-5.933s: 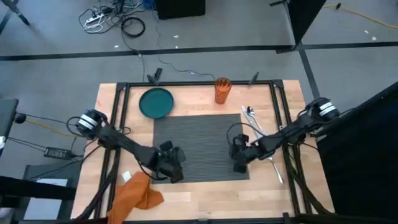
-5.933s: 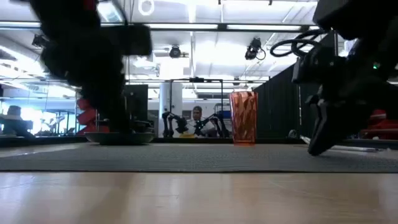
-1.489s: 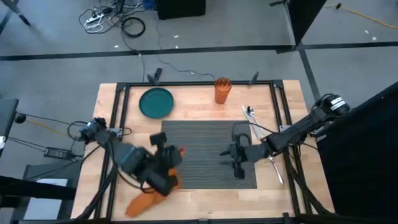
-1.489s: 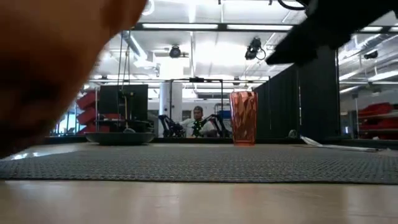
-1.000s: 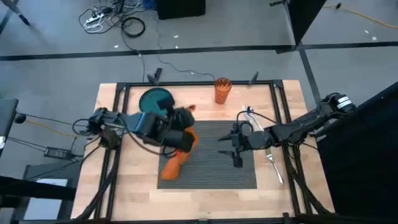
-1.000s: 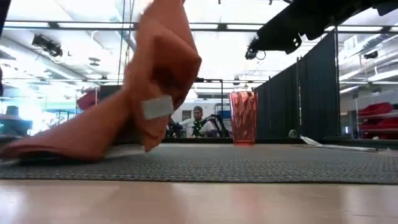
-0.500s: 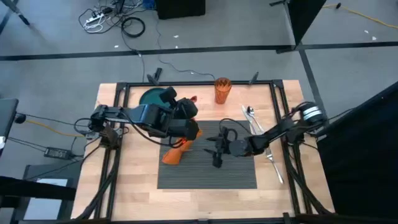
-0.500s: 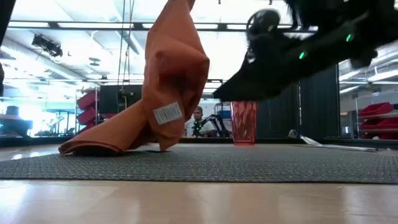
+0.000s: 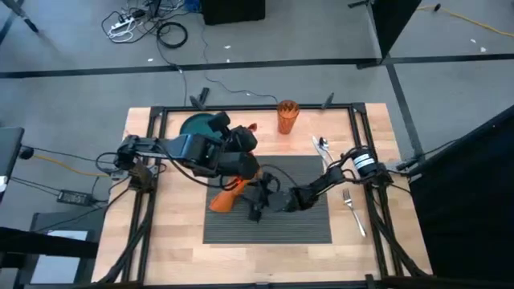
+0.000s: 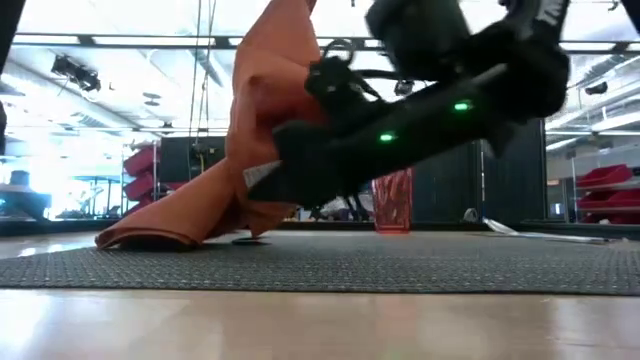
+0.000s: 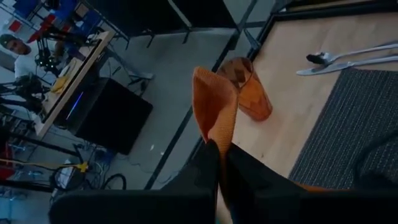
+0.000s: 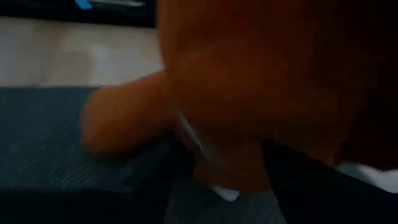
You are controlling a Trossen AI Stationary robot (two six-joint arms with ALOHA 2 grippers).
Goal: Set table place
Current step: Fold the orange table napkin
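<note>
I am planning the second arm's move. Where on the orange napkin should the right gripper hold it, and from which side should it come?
Probably the hanging fold, below the left gripper, which pinches the orange napkin at its top. The cloth drapes down, its tail lying on the placemat. The right gripper should come in level from its own side, above the tail.

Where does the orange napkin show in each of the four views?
High view: orange napkin left of centre, trailing onto the placemat.
Low view: hanging left of centre, its lower end on the placemat.
Left wrist view: pinched upright by the left end effector.
Right wrist view: fills the upper centre and right.
Shared landmark: orange cup.
</note>
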